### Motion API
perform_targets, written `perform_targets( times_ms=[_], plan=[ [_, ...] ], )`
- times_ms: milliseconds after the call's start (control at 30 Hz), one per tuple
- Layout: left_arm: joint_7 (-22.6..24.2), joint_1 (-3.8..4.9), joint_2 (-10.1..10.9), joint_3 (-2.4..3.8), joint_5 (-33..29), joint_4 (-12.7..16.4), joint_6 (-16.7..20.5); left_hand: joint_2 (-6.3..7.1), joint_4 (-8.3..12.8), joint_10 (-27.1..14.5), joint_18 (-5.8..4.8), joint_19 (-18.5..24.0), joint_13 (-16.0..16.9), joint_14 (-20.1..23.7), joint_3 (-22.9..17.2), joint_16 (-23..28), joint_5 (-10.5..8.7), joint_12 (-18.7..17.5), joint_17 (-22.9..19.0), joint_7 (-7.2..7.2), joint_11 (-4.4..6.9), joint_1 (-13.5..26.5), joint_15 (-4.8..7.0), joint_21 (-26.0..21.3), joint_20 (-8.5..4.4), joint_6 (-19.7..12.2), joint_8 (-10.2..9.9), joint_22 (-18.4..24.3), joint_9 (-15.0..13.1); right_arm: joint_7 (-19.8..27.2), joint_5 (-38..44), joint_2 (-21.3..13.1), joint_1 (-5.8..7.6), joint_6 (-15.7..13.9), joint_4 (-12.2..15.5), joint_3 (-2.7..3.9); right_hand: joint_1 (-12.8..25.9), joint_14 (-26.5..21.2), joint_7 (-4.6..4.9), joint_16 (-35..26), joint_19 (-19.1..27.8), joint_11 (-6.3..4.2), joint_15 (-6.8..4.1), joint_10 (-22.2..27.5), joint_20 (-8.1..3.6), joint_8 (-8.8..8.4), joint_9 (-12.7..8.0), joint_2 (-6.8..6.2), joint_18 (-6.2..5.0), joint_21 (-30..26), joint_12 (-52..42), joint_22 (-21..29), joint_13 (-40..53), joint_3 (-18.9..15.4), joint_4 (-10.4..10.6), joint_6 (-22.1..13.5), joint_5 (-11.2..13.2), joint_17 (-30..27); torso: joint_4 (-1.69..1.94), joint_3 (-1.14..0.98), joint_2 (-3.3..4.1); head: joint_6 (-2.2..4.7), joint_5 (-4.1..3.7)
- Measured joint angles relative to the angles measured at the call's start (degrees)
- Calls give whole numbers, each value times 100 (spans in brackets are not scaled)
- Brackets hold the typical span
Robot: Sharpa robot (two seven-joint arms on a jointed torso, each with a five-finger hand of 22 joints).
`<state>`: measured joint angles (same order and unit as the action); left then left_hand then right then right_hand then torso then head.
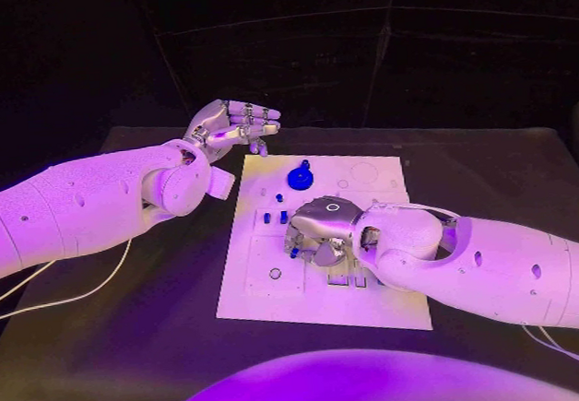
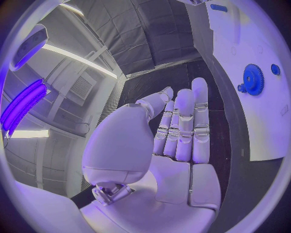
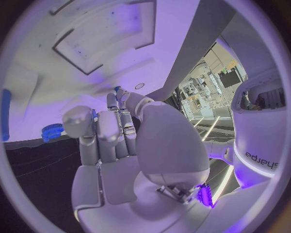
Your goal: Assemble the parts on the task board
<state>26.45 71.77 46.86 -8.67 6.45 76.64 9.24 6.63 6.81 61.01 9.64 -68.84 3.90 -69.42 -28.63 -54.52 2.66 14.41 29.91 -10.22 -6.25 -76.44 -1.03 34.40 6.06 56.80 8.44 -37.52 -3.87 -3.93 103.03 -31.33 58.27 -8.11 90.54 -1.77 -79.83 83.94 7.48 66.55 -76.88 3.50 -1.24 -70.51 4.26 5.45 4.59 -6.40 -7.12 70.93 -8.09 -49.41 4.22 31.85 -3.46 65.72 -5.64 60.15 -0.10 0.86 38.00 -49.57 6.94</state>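
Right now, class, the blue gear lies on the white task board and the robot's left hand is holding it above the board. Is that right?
Not quite. The blue gear does lie on the white task board, but the left hand holds nothing: the left wrist view shows its palm bare, with the gear lying apart on the board.

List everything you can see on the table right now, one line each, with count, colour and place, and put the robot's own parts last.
table: one, black, under everything.
task board: one, white plate, middle of the table, with outlined recesses on its face.
gear: one, blue, on the board's far part, nearest the left hand.
small parts: a few, blue, on the board just beside the right hand; exact number too small to tell.
cables: several, white, trailing below both arms.
left hand: one, silver, off the board's far corner, holding nothing, fingers extended together.
right hand: one, silver, over the board's middle, fingers down at the board; what it holds cannot be told.
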Motion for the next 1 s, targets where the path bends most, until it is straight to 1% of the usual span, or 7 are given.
perform_targets(
  times_ms=[200,367,433,533,700,867,1000],
  plan=[
    [-8,2,0,0,0,0,-7,0,0,-21,0,0,0,21,0,0,0,0,0,0,-21,0,21,0,0,0,0,0,0,-28,158,44,3,66,-3,4,30,0,0,0,0,24,0,24,0,-3,3,-29,0,0,35,21,0,-9,-9,-1,0,-34,0,-1,-1,-5,0],
    [-14,2,0,0,0,-2,-12,0,0,-21,0,0,0,21,0,0,0,0,-5,0,-21,0,21,0,0,0,0,0,0,-31,248,74,2,80,-23,-2,178,0,76,0,43,83,0,254,43,-65,-2,-99,0,0,170,86,-47,-40,-7,-87,-36,-95,0,-1,-3,-7,0],
    [-16,2,0,0,0,-3,-14,0,0,-21,0,0,1,21,0,0,0,0,-5,0,-21,0,21,0,0,0,0,0,0,-31,268,79,1,77,-31,-2,256,7,112,-7,73,123,54,383,73,-93,-15,-120,0,-18,255,139,-70,-58,7,-124,-57,-125,0,-1,-3,-7,0],
    [-20,2,-1,0,0,-6,-17,0,0,-21,0,0,1,21,0,0,0,0,-5,0,-21,0,21,0,0,0,0,0,0,-30,291,82,-1,46,-51,-2,362,2,176,-93,176,196,109,602,128,-181,-57,-226,0,-140,365,350,-71,-148,20,-325,-71,-229,0,-1,-3,-6,0],
    [-25,3,-6,0,0,-16,-21,0,0,-21,0,0,1,21,0,0,0,0,-4,0,-21,0,21,0,0,0,0,0,0,-27,281,36,-2,-72,-49,-4,429,-1,199,-174,258,243,125,758,175,-186,-90,-293,0,-245,377,569,-60,-235,45,-640,-104,-362,0,0,-6,9,-5],
    [-28,4,-9,0,0,-25,-26,0,0,-21,0,0,1,21,0,0,0,0,-4,0,-21,0,21,0,0,0,0,0,0,13,193,-129,-5,-296,59,-4,482,-1,192,-174,258,243,125,758,175,-186,-90,-285,0,-245,377,568,-55,-268,47,-687,-155,-369,0,-3,-7,21,-5],
    [-31,4,-7,0,0,-29,-29,0,0,-21,0,0,0,21,0,0,0,0,-4,0,-21,0,21,0,0,0,0,0,-1,73,79,-381,-7,-503,272,-3,482,-1,192,-174,258,243,125,758,175,-185,-89,-285,0,-245,344,557,-55,-299,46,-688,-211,-393,0,-7,-7,42,-7]
  ],
)
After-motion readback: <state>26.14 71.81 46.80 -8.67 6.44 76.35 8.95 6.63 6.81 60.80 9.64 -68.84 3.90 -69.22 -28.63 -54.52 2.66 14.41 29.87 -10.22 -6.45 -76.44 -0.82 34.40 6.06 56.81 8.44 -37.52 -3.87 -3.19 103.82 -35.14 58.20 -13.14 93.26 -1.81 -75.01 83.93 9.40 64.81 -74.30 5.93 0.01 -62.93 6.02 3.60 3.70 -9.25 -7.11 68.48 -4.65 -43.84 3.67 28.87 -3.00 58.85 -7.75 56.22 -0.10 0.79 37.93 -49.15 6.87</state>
